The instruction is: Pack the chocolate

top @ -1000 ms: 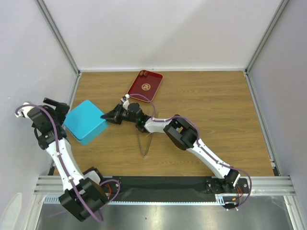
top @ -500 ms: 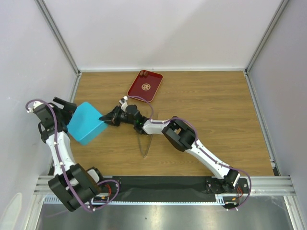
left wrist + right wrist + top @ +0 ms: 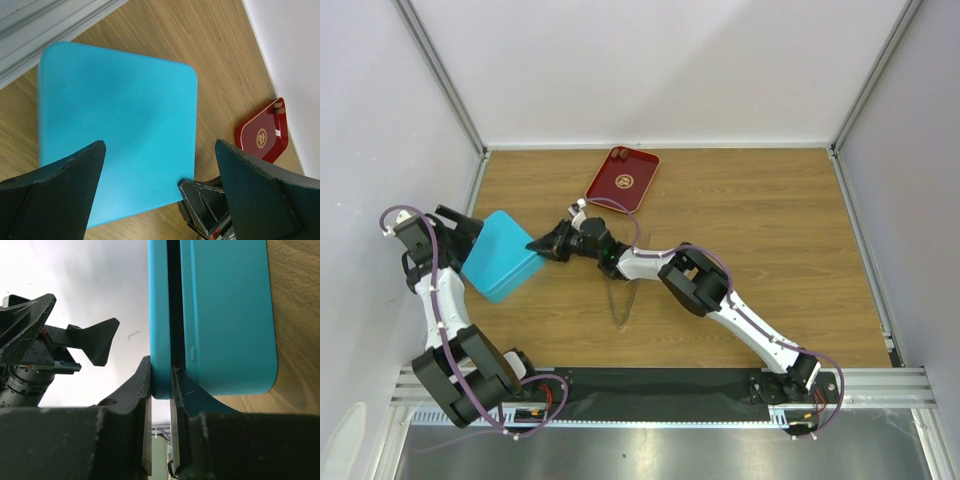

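The teal box (image 3: 501, 257) sits at the left of the table, its lid (image 3: 159, 315) slightly lifted off the base (image 3: 225, 315). My right gripper (image 3: 536, 243) is shut on the lid's right edge (image 3: 161, 382). My left gripper (image 3: 463, 226) is open at the box's left side, its jaws spread wide above the lid (image 3: 115, 125). A few small dark chocolate pieces (image 3: 619, 154) lie in the far corner of the red tray (image 3: 623, 183), also seen in the left wrist view (image 3: 276, 106). Other pieces are not visible.
Thin V-shaped tongs (image 3: 621, 300) lie on the wooden table near the right arm. White walls with metal rails close in the left, back and right sides. The left arm stands close against the left wall.
My left gripper has swung in from the wall to the box's left edge. My right gripper stays clamped on the lid.
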`<state>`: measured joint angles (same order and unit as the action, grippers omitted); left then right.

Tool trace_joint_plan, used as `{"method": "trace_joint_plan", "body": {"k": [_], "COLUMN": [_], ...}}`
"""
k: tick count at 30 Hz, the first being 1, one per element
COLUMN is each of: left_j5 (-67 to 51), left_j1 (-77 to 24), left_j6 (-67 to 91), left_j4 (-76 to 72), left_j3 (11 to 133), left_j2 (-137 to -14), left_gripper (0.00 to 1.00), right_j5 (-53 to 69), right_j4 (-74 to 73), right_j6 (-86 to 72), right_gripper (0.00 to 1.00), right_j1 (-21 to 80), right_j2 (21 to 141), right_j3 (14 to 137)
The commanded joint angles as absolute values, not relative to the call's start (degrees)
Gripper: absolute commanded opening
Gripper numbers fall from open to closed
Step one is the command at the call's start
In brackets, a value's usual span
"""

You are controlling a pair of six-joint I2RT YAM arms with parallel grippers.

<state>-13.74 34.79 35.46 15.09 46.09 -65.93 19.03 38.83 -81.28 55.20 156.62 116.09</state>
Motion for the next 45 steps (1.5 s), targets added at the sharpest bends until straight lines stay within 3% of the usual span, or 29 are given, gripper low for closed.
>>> {"method": "trace_joint_plan", "body": {"k": [1,10,16,28,45], "left_j5": [-13.3,-14.0,-13.4,-10.9,-7.6], "left_j1": [34.6,34.7,34.5,32.6,26.5], "left_j6": [34.2,35.0,34.7,33.3,28.0], "left_j4": [13.7,14.1,14.6,14.9,20.6], "left_j3": [46.7,48.2,49.3,50.1,56.9], "left_j2": [-66.4,-70.6,-72.9,-78.0,-78.6], "left_gripper": [0.97,0.97,0.97,0.97,0.93], "right_j5": [16.5,14.9,15.8,15.2,17.4], "right_j4": [34.4,32.0,31.9,26.8,28.6], "right_j6": [-78.7,-77.0,-78.0,-73.8,-70.4], "right_gripper": [0.00,0.02,0.25,0.46,0.52], "right_j1": [55.9,56.0,55.2,53.9,50.4], "right_j2": [153.9,152.1,151.6,148.5,137.5], "right_j3": [116.0,114.6,114.2,112.8,99.9]}}
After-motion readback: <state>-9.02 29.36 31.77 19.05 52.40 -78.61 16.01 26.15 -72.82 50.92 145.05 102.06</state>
